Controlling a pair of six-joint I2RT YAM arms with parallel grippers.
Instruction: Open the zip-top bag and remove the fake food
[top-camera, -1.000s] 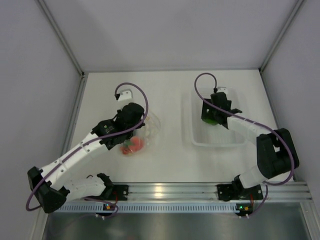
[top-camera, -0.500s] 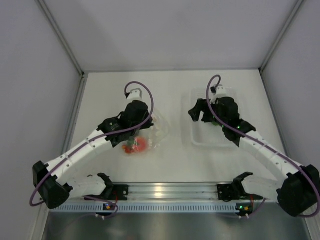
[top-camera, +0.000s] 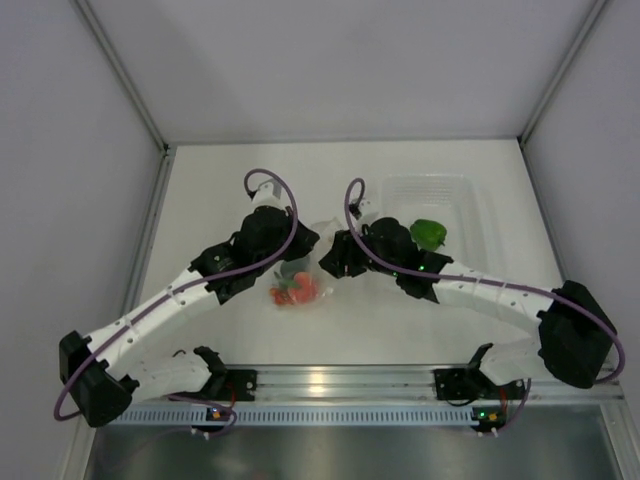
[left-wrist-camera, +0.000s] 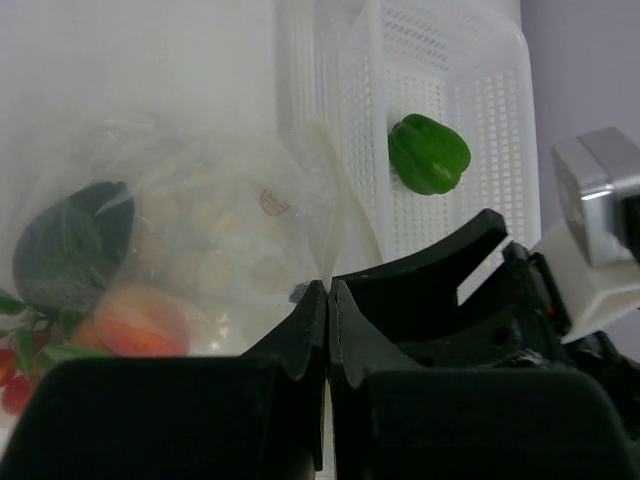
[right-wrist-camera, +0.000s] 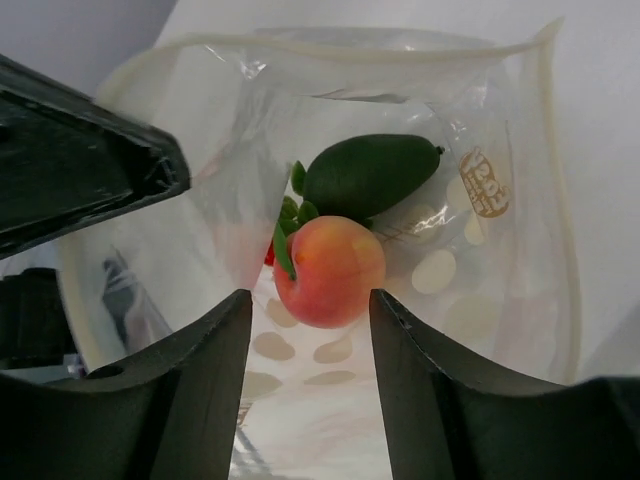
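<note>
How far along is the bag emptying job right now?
Done: the zip-top bag is open, and the green pepper lies in the tray. In hand: left claw pinches the bag's rim, right claw open toward its mouth. Left: peach, avocado, tomatoes inside.

The left arm and right arm are stretched inward, with the wrists set close together. The left tool is pressed shut. The right tool is held with its fingers parted.
</note>
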